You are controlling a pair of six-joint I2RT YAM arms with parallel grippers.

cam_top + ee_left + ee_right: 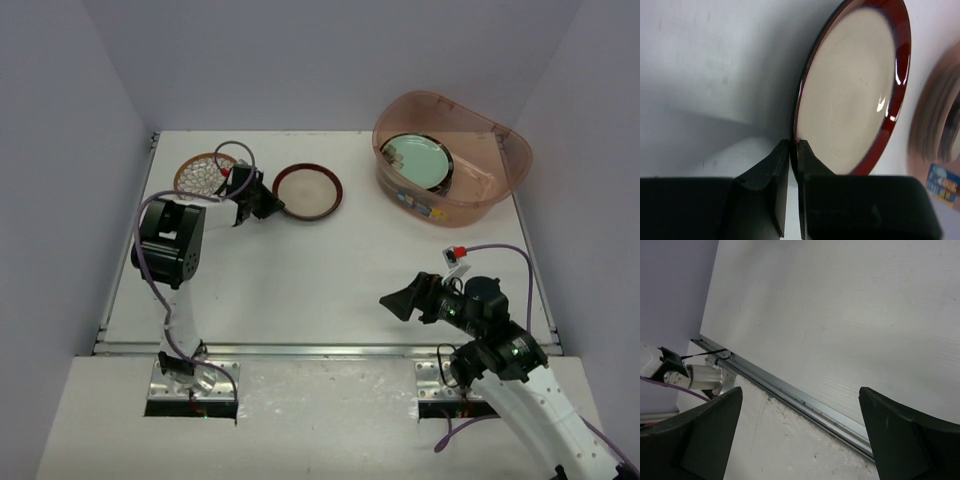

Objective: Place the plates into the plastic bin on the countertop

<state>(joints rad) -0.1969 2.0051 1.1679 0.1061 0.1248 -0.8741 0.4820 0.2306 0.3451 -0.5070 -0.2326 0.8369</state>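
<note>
At the back left, the left gripper (270, 204) pinches the red-rimmed plate (308, 190); the right gripper (393, 300) hovers wide open; the bin (511, 141) holds a green plate (415, 158)

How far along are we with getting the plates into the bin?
Done: the plastic bin holds a stack, mint green plate on top; the count beneath is hidden. In hand: the left fingers are shut on the red-rimmed plate. Left: that plate and the brown floral plate. The right fingers hang open, empty.
</note>
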